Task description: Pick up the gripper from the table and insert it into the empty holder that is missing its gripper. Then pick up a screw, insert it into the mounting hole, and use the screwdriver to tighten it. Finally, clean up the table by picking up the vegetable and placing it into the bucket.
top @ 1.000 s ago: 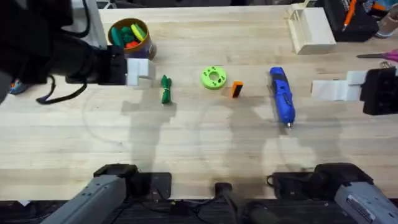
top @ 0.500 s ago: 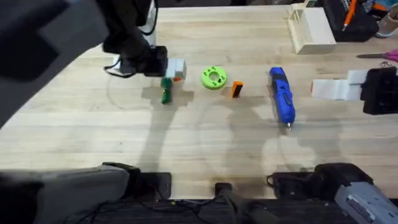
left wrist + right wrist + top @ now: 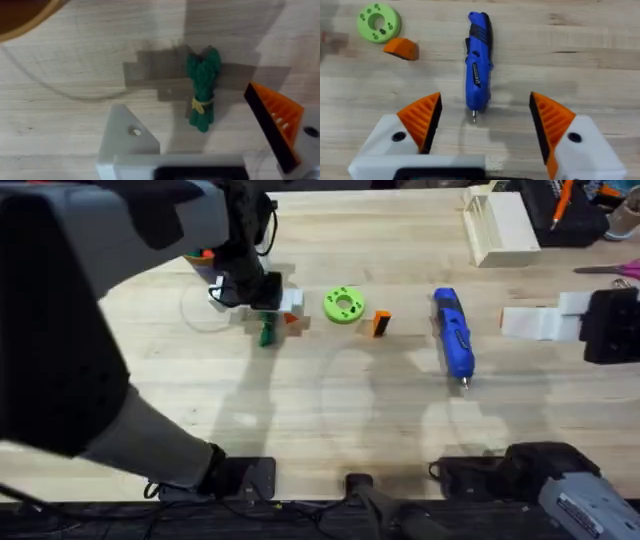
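Orange gripper finger (image 3: 380, 323) lies loose on the wooden table (image 3: 330, 410), just right of the lime green disc with holes (image 3: 343, 305) and left of the blue screwdriver (image 3: 452, 335); from the right wrist it (image 3: 401, 48) sits just beside the disc (image 3: 379, 21), apart from the screwdriver (image 3: 478, 60), whose metal bit points toward the camera; green toy vegetable (image 3: 266, 332) lies left of the disc, partly under the left gripper (image 3: 285, 313); left wrist view shows the vegetable (image 3: 203, 87) flat on the wood between the two mounts, touched by neither; one side is the bare white empty holder (image 3: 127, 137), the other mount carries an orange finger (image 3: 274, 122); left jaws spread wide, grasping nothing; rim of the bucket (image 3: 22, 17) at the corner of that view, well apart from the vegetable; right gripper (image 3: 485, 122) hovers over the screwdriver's bit end, both orange fingers apart, released, nothing held; pale wooden box (image 3: 498, 225) at the far right of the table.
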Robot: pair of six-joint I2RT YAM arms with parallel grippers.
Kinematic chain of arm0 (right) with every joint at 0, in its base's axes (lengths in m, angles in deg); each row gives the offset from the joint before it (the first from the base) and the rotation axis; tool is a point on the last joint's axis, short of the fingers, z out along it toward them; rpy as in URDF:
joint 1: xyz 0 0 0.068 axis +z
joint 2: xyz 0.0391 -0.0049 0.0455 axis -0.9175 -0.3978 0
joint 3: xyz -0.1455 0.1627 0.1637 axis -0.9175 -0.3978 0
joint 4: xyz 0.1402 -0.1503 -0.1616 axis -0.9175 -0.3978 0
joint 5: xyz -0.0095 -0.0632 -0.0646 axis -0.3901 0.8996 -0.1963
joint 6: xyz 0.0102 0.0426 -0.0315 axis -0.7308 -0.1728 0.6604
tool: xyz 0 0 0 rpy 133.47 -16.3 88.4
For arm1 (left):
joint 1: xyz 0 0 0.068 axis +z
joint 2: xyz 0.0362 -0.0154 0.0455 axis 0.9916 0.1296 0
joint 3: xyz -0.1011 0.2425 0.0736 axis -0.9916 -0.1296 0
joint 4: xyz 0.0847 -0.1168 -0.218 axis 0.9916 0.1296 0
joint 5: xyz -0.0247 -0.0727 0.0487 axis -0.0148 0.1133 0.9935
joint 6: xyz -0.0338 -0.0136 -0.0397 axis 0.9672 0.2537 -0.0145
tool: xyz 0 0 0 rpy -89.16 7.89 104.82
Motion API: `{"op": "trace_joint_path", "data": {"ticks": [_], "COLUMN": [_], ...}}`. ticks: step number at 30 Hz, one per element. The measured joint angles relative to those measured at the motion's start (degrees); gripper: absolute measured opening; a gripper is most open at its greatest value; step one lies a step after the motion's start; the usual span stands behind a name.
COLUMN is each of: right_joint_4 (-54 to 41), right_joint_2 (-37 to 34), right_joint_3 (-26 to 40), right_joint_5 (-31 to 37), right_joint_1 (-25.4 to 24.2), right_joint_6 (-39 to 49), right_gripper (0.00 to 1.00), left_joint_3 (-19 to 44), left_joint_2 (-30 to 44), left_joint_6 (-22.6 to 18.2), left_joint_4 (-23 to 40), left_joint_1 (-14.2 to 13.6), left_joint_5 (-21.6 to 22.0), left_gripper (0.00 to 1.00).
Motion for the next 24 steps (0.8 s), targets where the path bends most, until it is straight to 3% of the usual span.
{"op": "trace_joint_path", "data": {"ticks": [5,9,14,17,18,24], "right_joint_4": [0.0,0.0,0.0,0.0,0.0,0.0], "right_joint_2": [0.0,0.0,0.0,0.0,0.0,0.0], "right_joint_3": [0.0,0.0,0.0,0.0,0.0,0.0], "right_joint_5": [0.0,0.0,0.0,0.0,0.0,0.0], "right_joint_1": [0.0,0.0,0.0,0.0,0.0,0.0], "right_joint_6": [0.0,0.0,0.0,0.0,0.0,0.0], "right_gripper": [0.993,0.993,0.993,0.993,0.993,0.993], "left_joint_3": [0.0,0.0,0.0,0.0,0.0,0.0], "left_joint_2": [2.5,2.5,2.5,2.5,2.5,2.5], "left_joint_6": [0.0,0.0,-0.2,-0.3,-0.5,-0.6], "left_joint_4": [-0.2,-0.2,-0.2,-0.1,0.0,0.5], "left_joint_1": [1.4,1.6,1.6,1.6,1.6,1.6], "left_joint_5": [-0.5,-0.7,-0.8,-0.9,-0.9,-0.9], "left_gripper": [0.971,0.88,0.466,0.105,0.029,0.015]}}
